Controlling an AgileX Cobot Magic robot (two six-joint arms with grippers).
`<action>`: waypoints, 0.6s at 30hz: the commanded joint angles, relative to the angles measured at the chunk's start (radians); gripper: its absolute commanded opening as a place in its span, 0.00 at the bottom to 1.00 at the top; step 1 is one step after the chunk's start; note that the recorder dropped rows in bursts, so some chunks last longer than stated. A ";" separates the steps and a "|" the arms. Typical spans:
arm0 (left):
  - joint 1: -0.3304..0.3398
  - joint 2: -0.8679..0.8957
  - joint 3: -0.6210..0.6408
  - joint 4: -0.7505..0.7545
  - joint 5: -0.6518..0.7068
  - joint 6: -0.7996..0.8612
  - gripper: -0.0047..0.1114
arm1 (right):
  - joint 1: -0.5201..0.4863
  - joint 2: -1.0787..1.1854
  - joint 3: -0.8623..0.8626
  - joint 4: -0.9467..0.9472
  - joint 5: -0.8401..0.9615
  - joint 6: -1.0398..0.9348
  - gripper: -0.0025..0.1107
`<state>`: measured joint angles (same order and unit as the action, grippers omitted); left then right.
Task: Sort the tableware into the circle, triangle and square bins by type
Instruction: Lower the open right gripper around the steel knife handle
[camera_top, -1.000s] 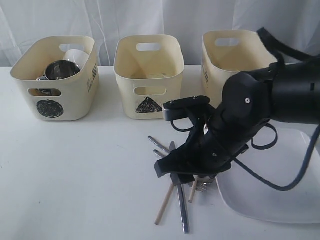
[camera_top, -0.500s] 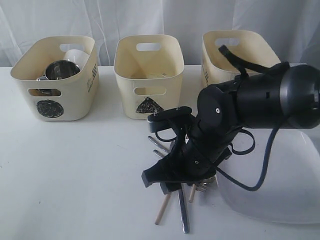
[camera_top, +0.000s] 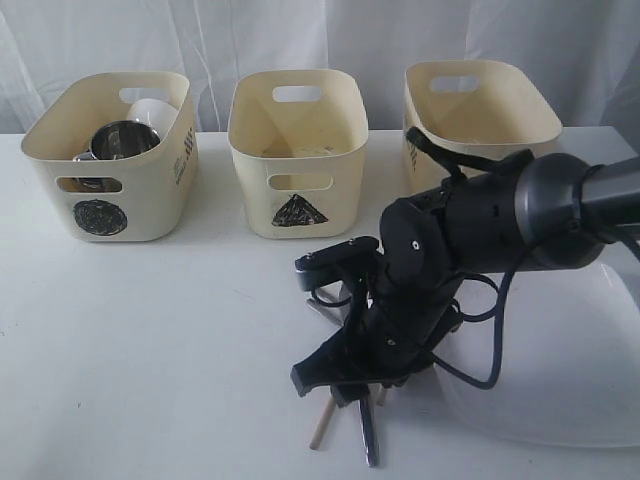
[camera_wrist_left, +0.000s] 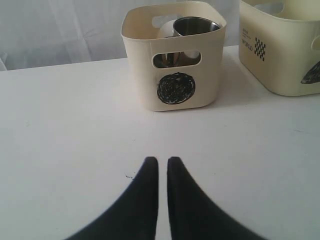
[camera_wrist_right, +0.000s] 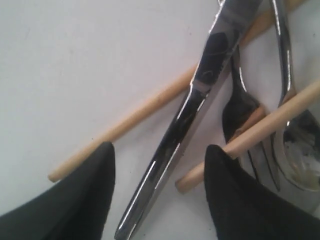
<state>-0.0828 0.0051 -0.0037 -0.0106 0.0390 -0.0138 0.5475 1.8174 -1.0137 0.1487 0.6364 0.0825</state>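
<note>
Exterior view has the right gripper (camera_top: 345, 380) low at bottom centre, down over a heap of cutlery on the white table (camera_top: 180, 330). The large white plate (camera_top: 570, 390) lies just beside it at lower right. Right wrist view shows its jaws wide apart, straddling the steel knife (camera_wrist_right: 200, 95) and gripping nothing. One wooden chopstick (camera_wrist_right: 145, 110) passes under the knife, the second chopstick (camera_wrist_right: 270, 122) lies over the fork (camera_wrist_right: 240, 107), and the spoon (camera_wrist_right: 295, 150) is beside them.

Along the top of the exterior frame, the circle bin (camera_top: 100, 180) at upper left holds a steel mug (camera_top: 122, 140) and a white bowl (camera_top: 150, 108). The triangle bin (camera_top: 297, 150) stands in the middle. A third bin (camera_top: 480, 110) at upper right has its front mark hidden by the arm.

Left wrist view shows the left gripper (camera_wrist_left: 163, 162) drawn nearly together, empty.
</note>
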 joint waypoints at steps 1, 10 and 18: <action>0.000 -0.005 0.004 -0.011 -0.005 -0.008 0.16 | 0.001 0.007 -0.003 -0.014 -0.010 0.000 0.47; 0.000 -0.005 0.004 -0.011 -0.005 -0.008 0.16 | 0.001 0.009 -0.003 -0.023 -0.030 0.000 0.46; 0.000 -0.005 0.004 -0.011 -0.005 -0.008 0.16 | 0.001 0.009 -0.005 -0.021 -0.026 0.000 0.46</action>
<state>-0.0828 0.0051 -0.0037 -0.0106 0.0390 -0.0138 0.5475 1.8243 -1.0137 0.1327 0.6095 0.0825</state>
